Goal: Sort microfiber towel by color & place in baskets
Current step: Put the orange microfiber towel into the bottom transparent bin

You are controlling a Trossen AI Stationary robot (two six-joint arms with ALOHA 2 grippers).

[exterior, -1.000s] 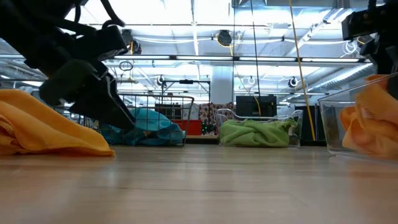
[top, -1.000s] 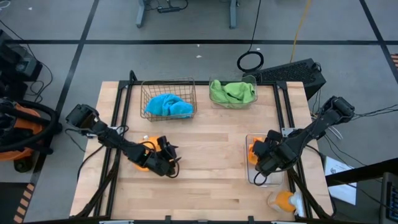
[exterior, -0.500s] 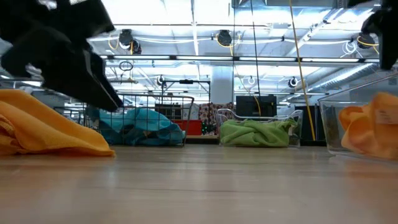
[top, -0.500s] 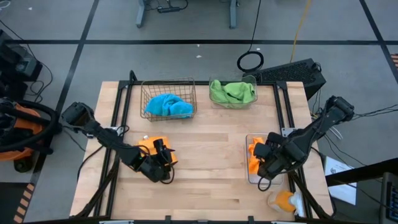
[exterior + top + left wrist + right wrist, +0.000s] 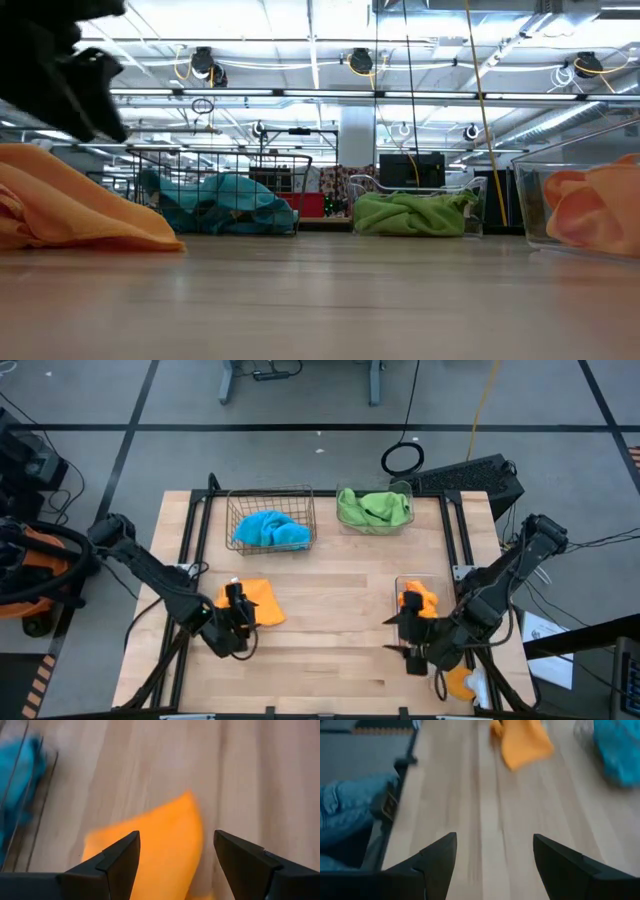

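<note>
An orange towel (image 5: pixel 257 602) lies flat on the table left of centre; it also shows in the low view (image 5: pixel 80 205). My left gripper (image 5: pixel 243 622) is open just near of it and points at it; in the left wrist view its fingers (image 5: pixel 172 865) stand on either side of the towel (image 5: pixel 155 850), above it. A second orange towel (image 5: pixel 418 600) lies in a clear bin (image 5: pixel 402 585) at the right. My right gripper (image 5: pixel 392 635) is open and empty, near-left of that bin, pointing toward the table's left.
A wire basket (image 5: pixel 228 510) with a blue towel (image 5: pixel 268 528) and a clear bin (image 5: pixel 405 490) with a green towel (image 5: pixel 372 508) stand at the far edge. An orange and white object lies on the table, inside its near right corner. Bare wood lies between the arms.
My left gripper has drawn back from over the orange towel toward the table's near left, leaving the towel lying in the open. My right gripper has moved from over the right bin toward the near edge and turned toward the left. The orange towel has sunk lower in that bin.
</note>
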